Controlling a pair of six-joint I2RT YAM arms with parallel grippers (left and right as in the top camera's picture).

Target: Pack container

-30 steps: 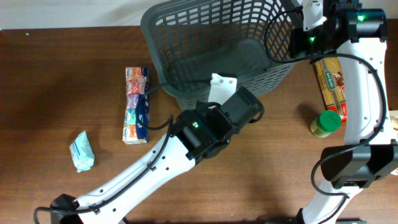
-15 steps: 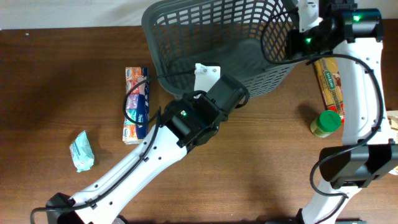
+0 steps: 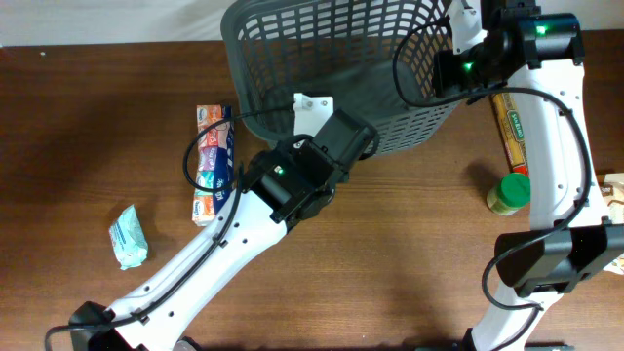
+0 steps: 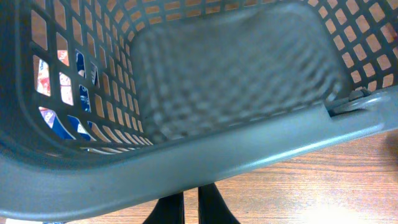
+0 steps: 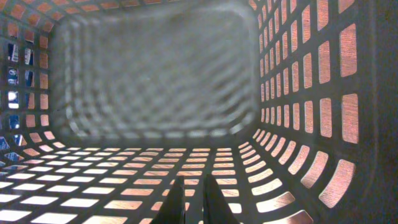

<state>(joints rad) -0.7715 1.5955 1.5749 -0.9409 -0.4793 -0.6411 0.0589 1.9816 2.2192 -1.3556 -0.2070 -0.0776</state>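
The container [image 3: 234,58], a large dark grey lattice basket, stands at the table's back centre and holds nothing. My left gripper [image 3: 314,109] is at its front wall, up by the rim. In the left wrist view my fingers [image 4: 191,198] are close together below the front rim [image 4: 186,165], which hides their tips. My right gripper [image 3: 441,68] reaches into the container from its right side. In the right wrist view my fingers [image 5: 193,186] are shut and lie against the slotted wall [image 5: 298,93], with nothing between them.
A long pack of tissue packets [image 3: 213,164] lies left of the container, and a teal packet [image 3: 128,237] lies further left. A yellow-and-red box [image 3: 514,132] and a green-lidded jar [image 3: 508,192] stand right of the container. My left arm crosses the middle of the table.
My left gripper has slid left along the container's front wall. My right gripper has moved a little left, deeper over the container, whose right edge shifted slightly left.
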